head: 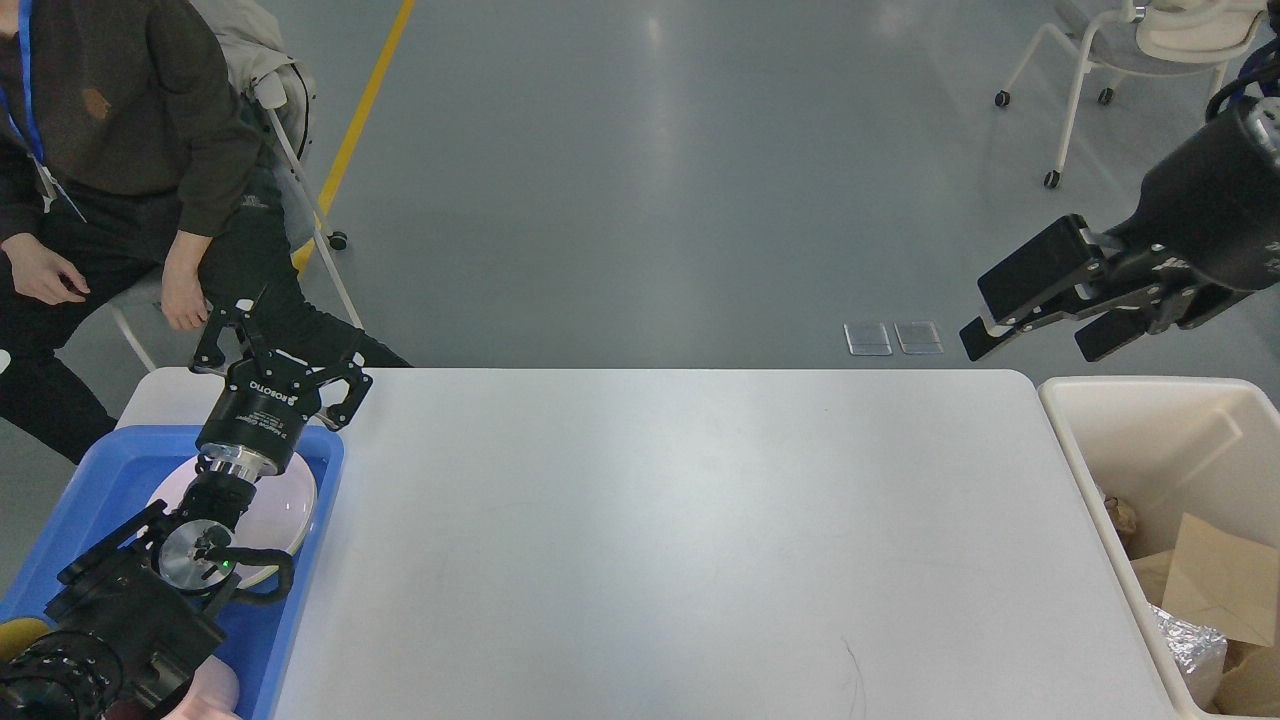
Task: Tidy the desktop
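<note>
Over the smooth matte white desktop (680, 540) with rounded corners, the left gripper (283, 343) and right gripper (1040, 340) both hang spread, grasping nothing.

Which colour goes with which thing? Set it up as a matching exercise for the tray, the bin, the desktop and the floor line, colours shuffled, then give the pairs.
Things:
1. tray
2. bin
3. desktop
4. floor line

Colours:
A. yellow
B. white
C. blue
D. cream

Pairs: 1-C, 2-D, 3-B, 4-A
</note>
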Robot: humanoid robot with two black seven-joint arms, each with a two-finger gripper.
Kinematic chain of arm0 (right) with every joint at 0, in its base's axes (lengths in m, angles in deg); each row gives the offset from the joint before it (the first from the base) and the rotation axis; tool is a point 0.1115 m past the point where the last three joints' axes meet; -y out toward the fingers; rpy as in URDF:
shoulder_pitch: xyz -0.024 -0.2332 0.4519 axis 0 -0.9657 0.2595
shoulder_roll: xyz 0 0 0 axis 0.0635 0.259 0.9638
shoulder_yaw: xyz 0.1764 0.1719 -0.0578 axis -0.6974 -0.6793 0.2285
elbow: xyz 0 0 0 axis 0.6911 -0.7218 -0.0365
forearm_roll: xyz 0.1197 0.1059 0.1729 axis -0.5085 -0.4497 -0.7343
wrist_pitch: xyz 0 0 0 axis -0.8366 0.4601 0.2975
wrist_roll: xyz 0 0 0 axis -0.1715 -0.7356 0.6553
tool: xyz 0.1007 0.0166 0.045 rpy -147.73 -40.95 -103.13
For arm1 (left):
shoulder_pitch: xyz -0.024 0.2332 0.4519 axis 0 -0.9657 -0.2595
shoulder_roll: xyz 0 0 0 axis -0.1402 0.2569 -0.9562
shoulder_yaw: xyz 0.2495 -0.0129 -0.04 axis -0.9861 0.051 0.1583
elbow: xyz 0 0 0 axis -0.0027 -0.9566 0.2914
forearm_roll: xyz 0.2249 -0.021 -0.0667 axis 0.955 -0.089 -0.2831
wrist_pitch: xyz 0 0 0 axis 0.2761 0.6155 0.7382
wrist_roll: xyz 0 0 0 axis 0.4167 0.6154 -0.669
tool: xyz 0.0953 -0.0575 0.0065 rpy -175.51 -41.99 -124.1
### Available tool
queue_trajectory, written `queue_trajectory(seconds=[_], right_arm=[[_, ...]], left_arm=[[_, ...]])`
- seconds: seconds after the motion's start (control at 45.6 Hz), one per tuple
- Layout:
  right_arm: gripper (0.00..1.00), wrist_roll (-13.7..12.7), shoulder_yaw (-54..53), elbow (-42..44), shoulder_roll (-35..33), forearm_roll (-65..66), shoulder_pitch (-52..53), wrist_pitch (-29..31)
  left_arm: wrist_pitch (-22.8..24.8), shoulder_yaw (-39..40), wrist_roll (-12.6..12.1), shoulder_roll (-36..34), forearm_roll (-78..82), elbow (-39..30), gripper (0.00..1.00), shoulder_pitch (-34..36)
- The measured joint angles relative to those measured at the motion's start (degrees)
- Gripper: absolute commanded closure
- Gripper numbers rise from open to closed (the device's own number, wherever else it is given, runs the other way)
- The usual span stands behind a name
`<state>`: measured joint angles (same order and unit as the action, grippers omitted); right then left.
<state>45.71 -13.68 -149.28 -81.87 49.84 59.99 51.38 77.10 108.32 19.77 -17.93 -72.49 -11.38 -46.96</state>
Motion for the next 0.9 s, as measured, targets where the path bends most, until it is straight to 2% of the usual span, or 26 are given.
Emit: queue_trajectory(seconds=[0.285, 0.504, 0.658, 0.899], right_arm=[[0.0, 0.0, -0.1, -2.5, 0.2, -4.3, -5.9, -1.1], [0.0, 0.0, -0.6, -5.5, 1.2, -11.2, -15.7, -6.7], [0.0, 0.0, -3.3, -7.0, 4.4, -16.9, -25.2, -13.1], [0.0, -0.1, -8.4, -5.7, 7.9, -18.1, -34.6, -19.2]], left_arm=[[0.0, 0.0, 0.0, 0.0, 0.0, 0.0, 0.0, 0.0], [0.0, 0.0, 0.0, 0.0, 0.0, 0.0, 0.0, 0.0], [0.0, 0.0, 0.0, 0.0, 0.0, 0.0, 0.0, 0.0], [0.0, 0.0, 0.0, 0.0, 0.0, 0.0, 0.0, 0.0]])
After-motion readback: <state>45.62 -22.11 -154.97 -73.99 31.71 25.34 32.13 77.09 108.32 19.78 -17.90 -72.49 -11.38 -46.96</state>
